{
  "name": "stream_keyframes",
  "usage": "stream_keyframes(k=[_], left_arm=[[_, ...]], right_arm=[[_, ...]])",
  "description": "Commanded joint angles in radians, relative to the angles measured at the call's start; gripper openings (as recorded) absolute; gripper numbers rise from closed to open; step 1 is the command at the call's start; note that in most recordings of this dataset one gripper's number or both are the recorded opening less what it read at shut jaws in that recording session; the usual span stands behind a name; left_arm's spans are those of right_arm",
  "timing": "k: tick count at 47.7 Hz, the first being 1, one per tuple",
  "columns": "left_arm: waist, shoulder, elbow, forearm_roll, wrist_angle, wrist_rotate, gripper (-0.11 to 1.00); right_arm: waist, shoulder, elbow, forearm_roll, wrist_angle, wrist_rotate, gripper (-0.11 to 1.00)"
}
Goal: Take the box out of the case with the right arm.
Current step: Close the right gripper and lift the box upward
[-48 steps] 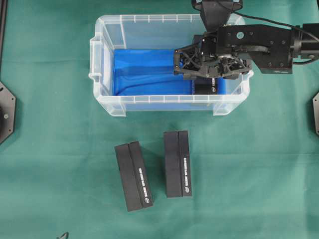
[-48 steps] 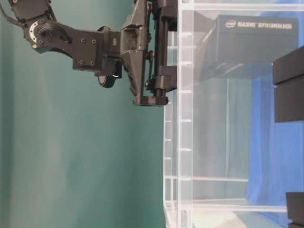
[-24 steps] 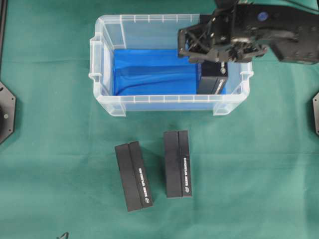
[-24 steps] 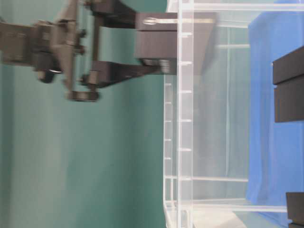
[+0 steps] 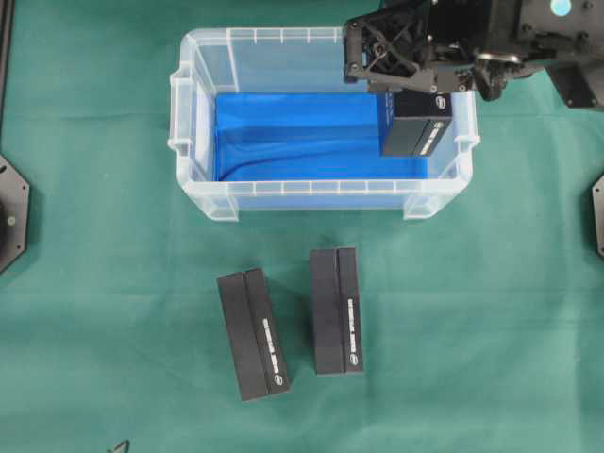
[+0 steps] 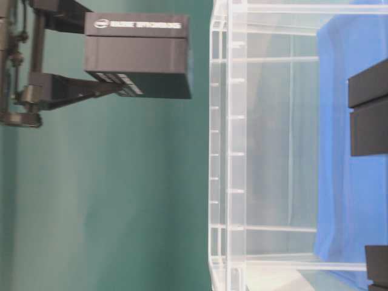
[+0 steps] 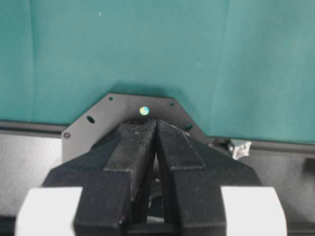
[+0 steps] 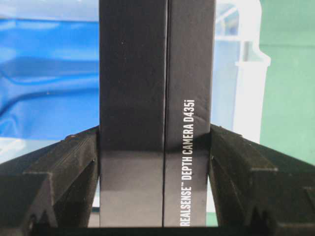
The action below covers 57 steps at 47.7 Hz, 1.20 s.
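You are looking at a black box [image 5: 422,127] with white lettering on one face, reading "REALSENSE DEPTH CAMERA D435i" in the right wrist view. It hangs clamped between the two fingers of the right gripper [image 5: 408,58], one finger pressed on each broad side. In the table-level view the box [image 6: 138,56] sits clear of the case's rim, lifted out. From overhead it hovers above the case's right end. The case [image 5: 193,113] is a clear, translucent plastic bin, rectangular, rimmed, with side handles and a bright blue sheet [image 5: 293,132] lining its bottom. It rests upright on the green surface.
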Motion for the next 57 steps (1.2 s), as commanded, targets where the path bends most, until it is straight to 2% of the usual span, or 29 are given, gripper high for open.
stream_keyframes(k=[1, 9, 57], left_arm=[[0.000, 0.003, -0.009, 0.002, -0.002, 0.000, 0.00], [0.000, 0.006, -0.009, 0.002, -0.003, 0.000, 0.00], [-0.002, 0.006, -0.009, 0.002, -0.003, 0.000, 0.00]], right_arm=[[0.012, -0.034, -0.049, -0.023, 0.023, -0.002, 0.64], [0.028, -0.032, -0.077, -0.046, 0.049, -0.002, 0.64], [0.035, -0.026, -0.081, -0.048, 0.066, -0.002, 0.64]])
